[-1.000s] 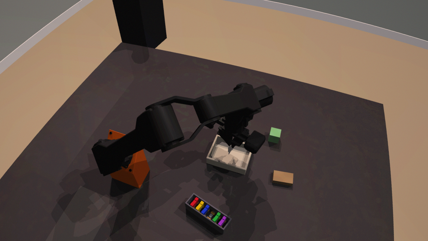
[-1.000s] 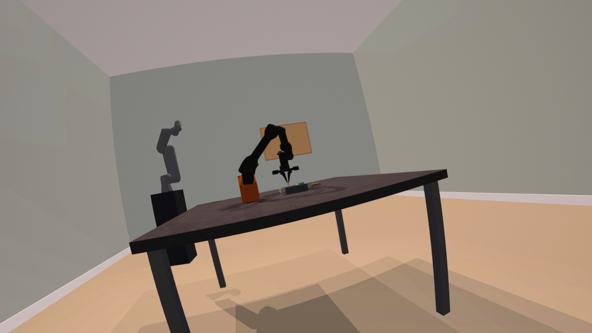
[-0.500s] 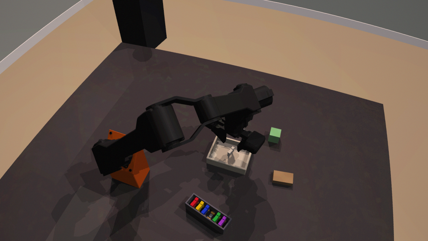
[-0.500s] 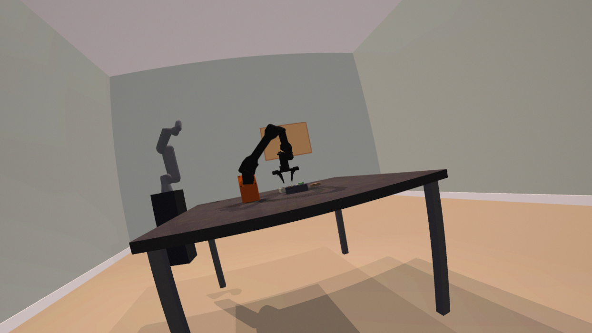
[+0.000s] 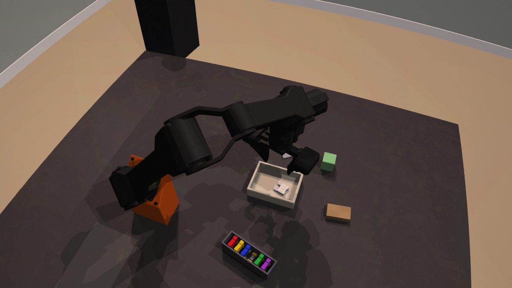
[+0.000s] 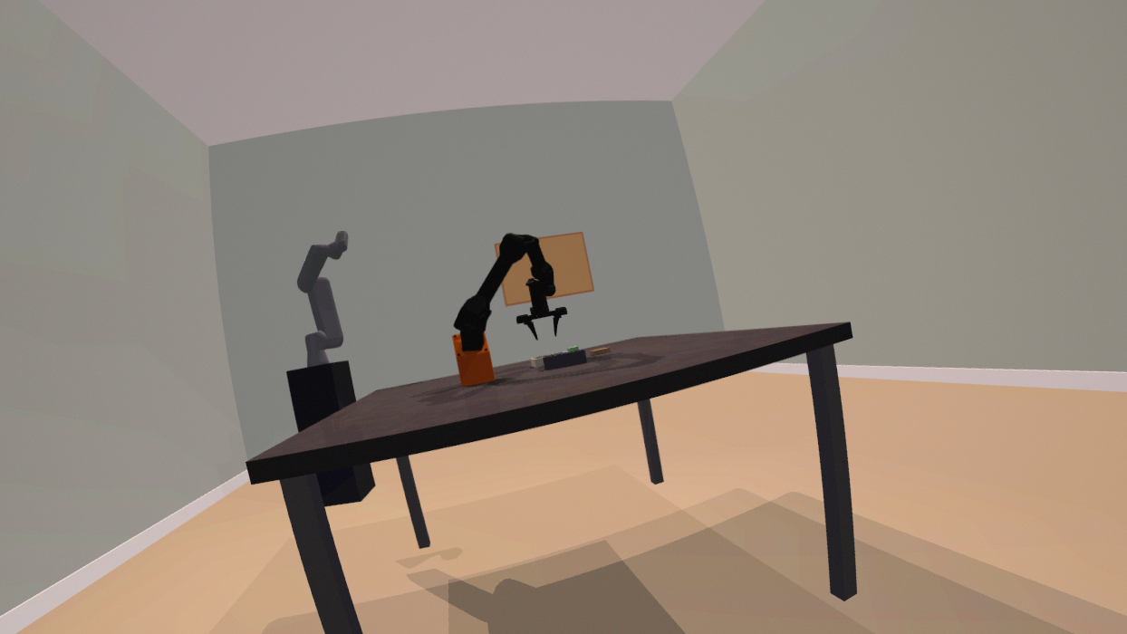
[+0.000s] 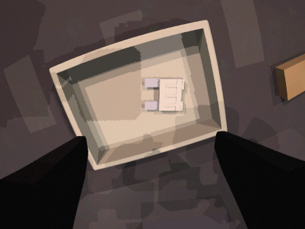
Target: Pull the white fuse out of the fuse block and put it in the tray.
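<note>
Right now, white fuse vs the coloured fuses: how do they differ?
The white fuse lies flat on the floor of the tray, prongs showing; the coloured fuses stand upright in the fuse block. It is loose under the open gripper; they sit in a row with one slot empty. Shape looks alike.

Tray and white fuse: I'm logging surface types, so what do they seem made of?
The tray looks like matte cream plastic, or possibly painted board: flat uniform colour, no gloss, thick plain walls. The white fuse, lying on its floor, looks like matte white plastic with two pale grey prongs, perhaps metal; no shine confirms that.
</note>
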